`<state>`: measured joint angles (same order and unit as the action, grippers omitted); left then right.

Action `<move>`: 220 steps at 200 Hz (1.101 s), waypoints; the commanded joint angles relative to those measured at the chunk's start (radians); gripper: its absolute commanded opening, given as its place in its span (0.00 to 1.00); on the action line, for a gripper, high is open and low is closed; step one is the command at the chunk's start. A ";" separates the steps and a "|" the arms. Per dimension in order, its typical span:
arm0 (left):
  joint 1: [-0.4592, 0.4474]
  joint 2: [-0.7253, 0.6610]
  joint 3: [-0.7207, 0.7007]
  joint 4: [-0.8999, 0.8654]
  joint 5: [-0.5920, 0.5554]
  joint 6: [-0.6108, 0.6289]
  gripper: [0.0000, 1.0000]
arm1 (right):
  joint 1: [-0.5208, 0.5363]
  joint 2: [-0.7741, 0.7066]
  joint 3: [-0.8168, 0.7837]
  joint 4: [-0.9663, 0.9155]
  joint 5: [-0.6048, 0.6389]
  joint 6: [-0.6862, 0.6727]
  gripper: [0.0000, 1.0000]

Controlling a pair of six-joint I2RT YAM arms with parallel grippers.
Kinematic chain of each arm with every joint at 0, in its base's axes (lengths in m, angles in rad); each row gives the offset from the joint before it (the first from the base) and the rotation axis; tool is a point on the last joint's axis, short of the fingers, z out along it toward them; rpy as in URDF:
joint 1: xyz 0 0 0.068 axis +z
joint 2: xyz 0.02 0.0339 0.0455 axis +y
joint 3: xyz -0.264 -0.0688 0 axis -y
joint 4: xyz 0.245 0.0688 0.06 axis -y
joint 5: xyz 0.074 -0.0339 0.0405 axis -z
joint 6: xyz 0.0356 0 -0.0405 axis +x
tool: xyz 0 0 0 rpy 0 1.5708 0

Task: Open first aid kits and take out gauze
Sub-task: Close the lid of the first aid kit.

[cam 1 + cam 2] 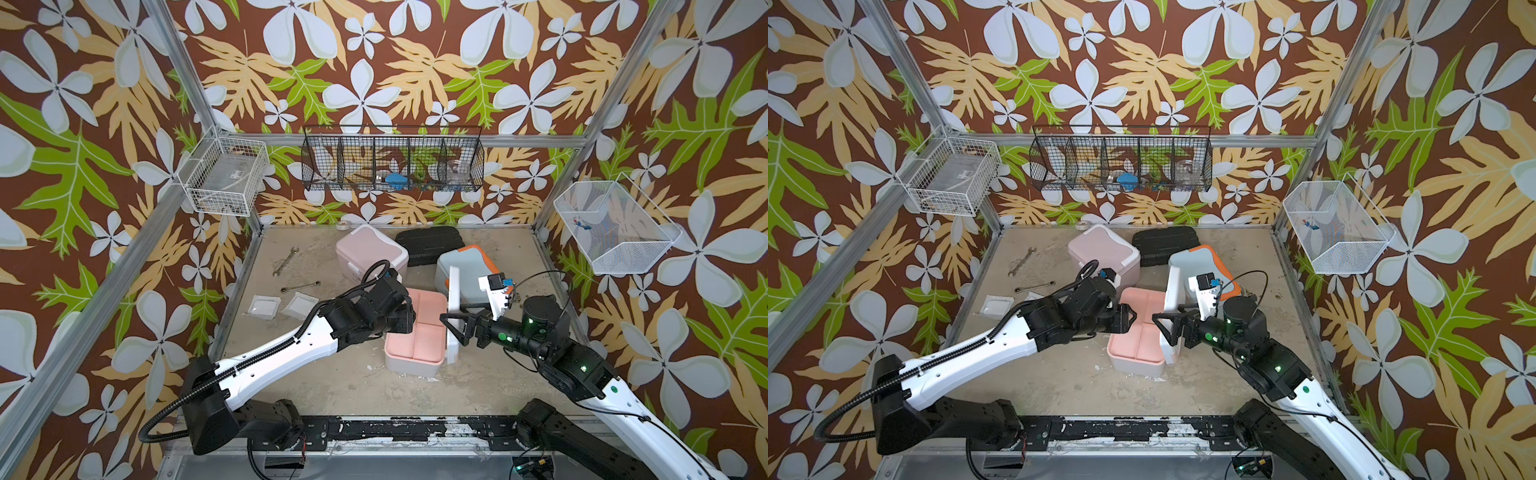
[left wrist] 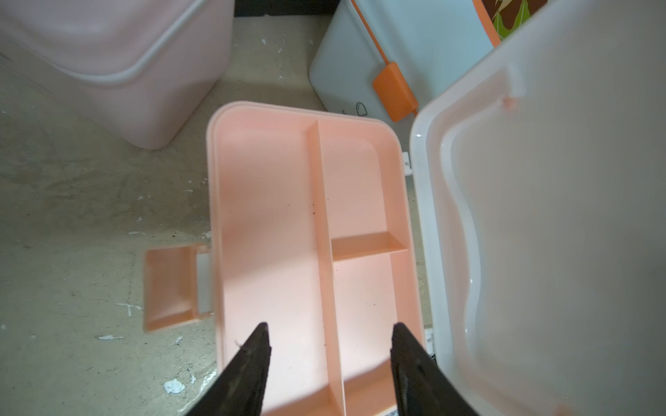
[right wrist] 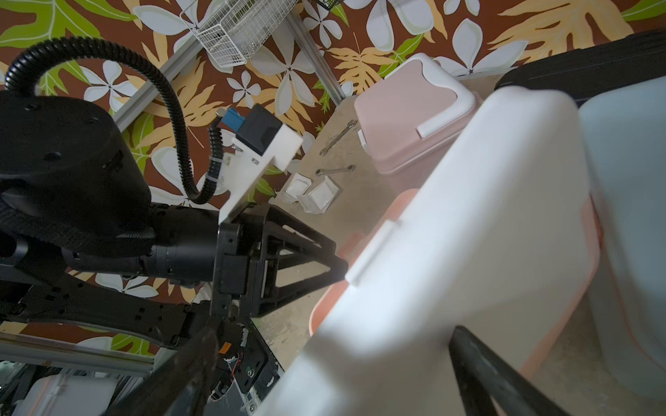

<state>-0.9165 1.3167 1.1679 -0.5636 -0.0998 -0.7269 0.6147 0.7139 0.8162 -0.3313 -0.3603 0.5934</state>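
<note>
The white-and-peach first aid kit (image 1: 409, 361) stands open mid-table. Its peach tray (image 2: 270, 216) shows bare compartments, and its white lid (image 1: 454, 291) (image 3: 468, 234) is upright. My left gripper (image 2: 329, 326) (image 1: 1127, 318) hovers open over the tray with nothing between its fingers. My right gripper (image 1: 453, 330) (image 3: 331, 335) is wide open, its fingers astride the raised lid. The pink kit (image 1: 371, 253) and the light blue kit (image 1: 465, 266) sit shut behind. Two gauze packets (image 1: 263, 306) (image 1: 300, 304) lie on the table to the left.
A flat black ribbed case (image 1: 430, 245) lies at the back between the pink and blue kits. Two wrenches (image 1: 286, 261) (image 1: 300, 286) lie left of the pink kit and a tape roll (image 1: 344, 225) at the back wall. Wire baskets (image 1: 392, 164) hang on the walls.
</note>
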 commanded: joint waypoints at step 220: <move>0.123 -0.115 -0.074 -0.042 -0.091 0.040 0.84 | 0.077 0.158 -0.050 0.055 0.007 -0.002 1.00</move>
<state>-0.7944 1.2030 1.0977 -0.5972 -0.1707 -0.6827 0.6899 0.8783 0.7429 -0.2398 -0.4160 0.6235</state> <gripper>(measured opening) 0.838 0.998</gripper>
